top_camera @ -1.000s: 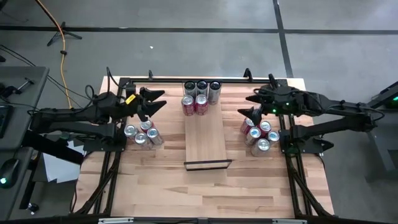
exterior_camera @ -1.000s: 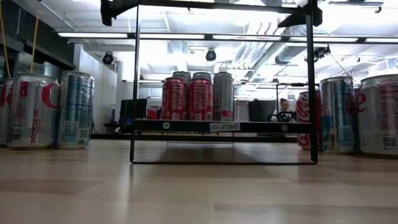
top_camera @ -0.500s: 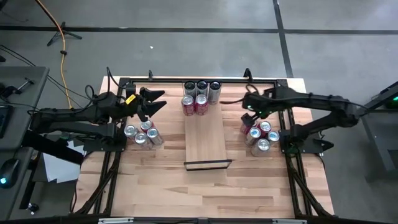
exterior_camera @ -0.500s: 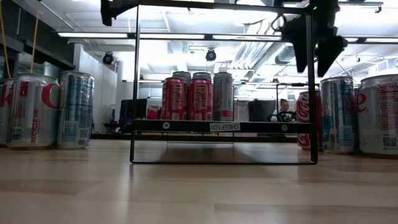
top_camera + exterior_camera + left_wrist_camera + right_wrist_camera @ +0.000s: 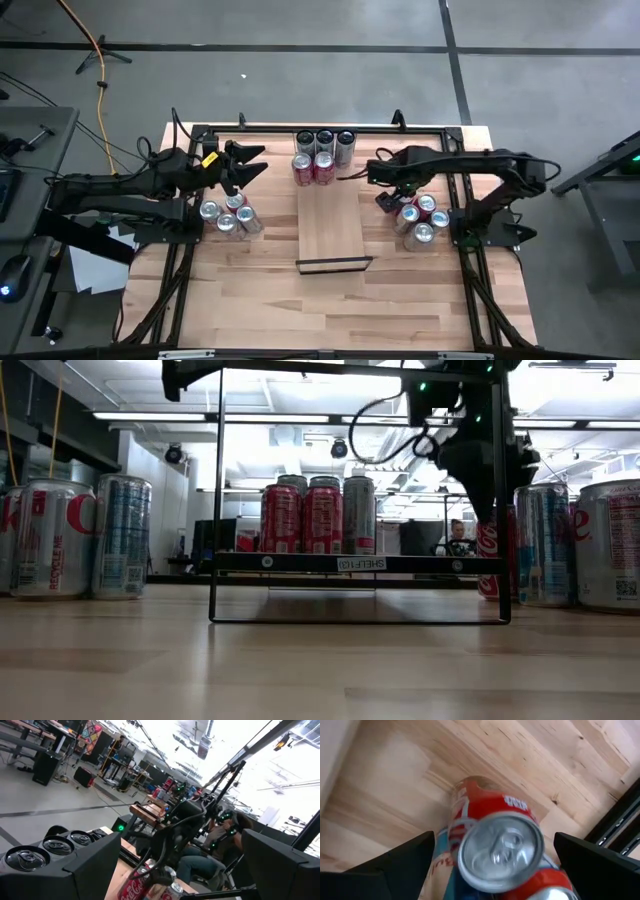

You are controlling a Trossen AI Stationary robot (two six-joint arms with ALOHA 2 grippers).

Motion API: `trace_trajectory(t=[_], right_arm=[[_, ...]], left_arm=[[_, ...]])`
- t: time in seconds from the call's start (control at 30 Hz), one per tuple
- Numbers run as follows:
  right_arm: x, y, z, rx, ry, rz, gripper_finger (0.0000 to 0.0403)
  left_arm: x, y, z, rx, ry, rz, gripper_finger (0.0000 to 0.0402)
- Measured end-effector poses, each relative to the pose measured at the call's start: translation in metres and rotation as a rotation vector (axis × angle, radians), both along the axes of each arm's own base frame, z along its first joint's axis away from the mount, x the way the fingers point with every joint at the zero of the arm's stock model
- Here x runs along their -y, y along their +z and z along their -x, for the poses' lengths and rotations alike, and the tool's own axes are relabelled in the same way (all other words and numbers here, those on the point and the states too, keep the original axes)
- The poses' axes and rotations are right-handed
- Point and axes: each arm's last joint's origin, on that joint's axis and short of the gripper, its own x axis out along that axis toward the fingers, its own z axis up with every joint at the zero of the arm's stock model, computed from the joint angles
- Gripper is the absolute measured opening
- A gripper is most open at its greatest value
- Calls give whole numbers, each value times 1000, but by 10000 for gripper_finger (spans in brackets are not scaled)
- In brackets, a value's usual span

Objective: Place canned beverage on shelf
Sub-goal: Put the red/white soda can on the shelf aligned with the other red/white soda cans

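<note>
Overhead, my released right tool (image 5: 383, 185) hovered above five cans (image 5: 412, 217); five more stood on the shelf (image 5: 331, 222); left tool (image 5: 245, 162) released.

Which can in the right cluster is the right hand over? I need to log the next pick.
The right hand, open, hangs over the red can at the cluster's shelf-side corner; the other cans lie farther from the shelf.

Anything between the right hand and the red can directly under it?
Nothing: in the right wrist view the open right hand hangs over the red can with only air between the fingers and its lid.
</note>
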Motion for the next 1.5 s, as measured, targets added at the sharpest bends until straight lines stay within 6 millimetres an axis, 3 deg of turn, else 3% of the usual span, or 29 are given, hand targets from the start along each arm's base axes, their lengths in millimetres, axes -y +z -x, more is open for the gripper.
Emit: trace_trajectory(t=[0.33,0.6,0.7,0.83,1.1,1.2,1.33,1.5], right_arm=[[7,-26,-13,-94,40,-50,389],[7,-24,-11,-100,36,-54,296],[6,-21,-9,-98,57,-60,292],[6,-2,-10,-64,107,-53,292],[10,83,-30,162,199,19,292],[4,104,-45,215,226,17,292],[-8,113,-73,205,286,20,292],[-26,96,-116,167,415,11,292]], left_arm=[[0,0,0,-3,1,-4,360],[0,0,0,-4,1,-4,360],[0,0,0,-4,1,-4,360],[0,0,0,-4,1,-4,360],[0,0,0,-1,9,-3,360],[0,0,0,1,15,-2,360],[-1,0,0,3,27,0,360],[-1,0,0,5,27,3,360]])
